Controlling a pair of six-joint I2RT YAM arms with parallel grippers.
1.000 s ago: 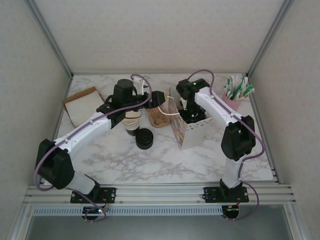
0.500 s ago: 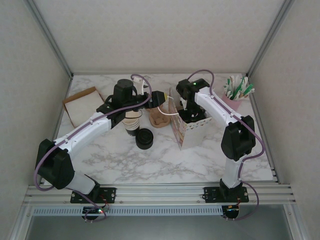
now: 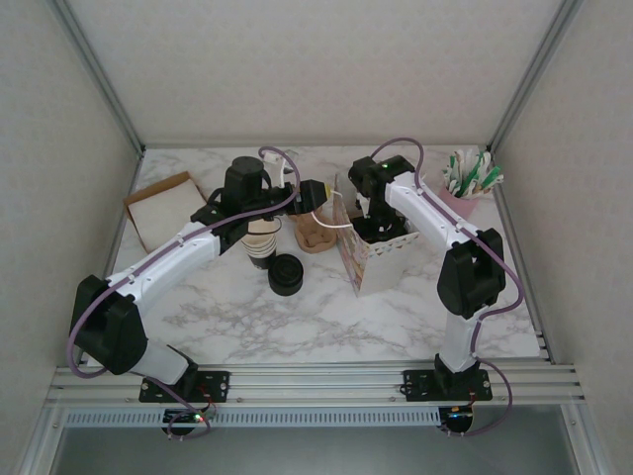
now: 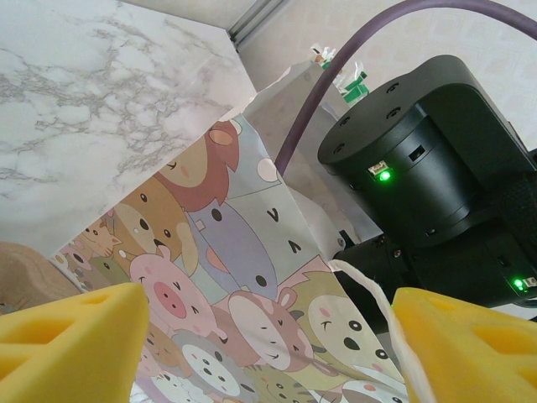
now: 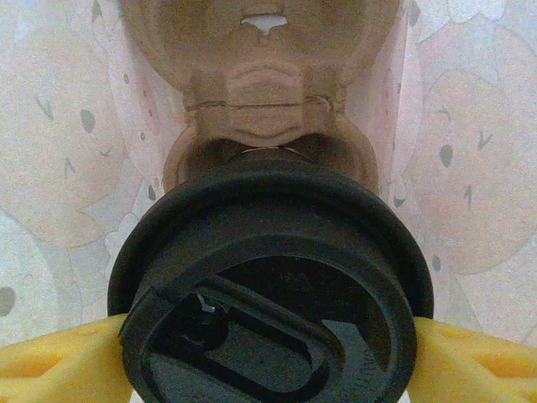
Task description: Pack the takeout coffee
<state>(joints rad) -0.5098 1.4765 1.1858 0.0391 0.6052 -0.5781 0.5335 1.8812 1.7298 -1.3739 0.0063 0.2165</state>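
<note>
The takeout coffee [image 5: 268,294], seen from above as a round black lid, stands inside the cartoon-animal paper bag [image 3: 378,259]. My right gripper [image 5: 268,357] is shut on it, a yellow finger [image 5: 59,365] at each side below the lid. A brown pulp carrier [image 5: 264,92] lies under the cup in the bag. From the top view the right gripper [image 3: 372,220] reaches down into the bag's mouth. My left gripper [image 3: 315,195] stands open at the bag's left side, facing the printed wall [image 4: 226,243]. The bag's white cord handle [image 4: 382,311] runs past its right finger [image 4: 470,344].
A stack of nested cups [image 3: 262,242] and a pile of black lids [image 3: 286,274] stand left of the bag, with another brown carrier [image 3: 315,237] between. A flat cardboard piece [image 3: 163,208] lies far left. A pink cup of packets [image 3: 465,183] stands back right.
</note>
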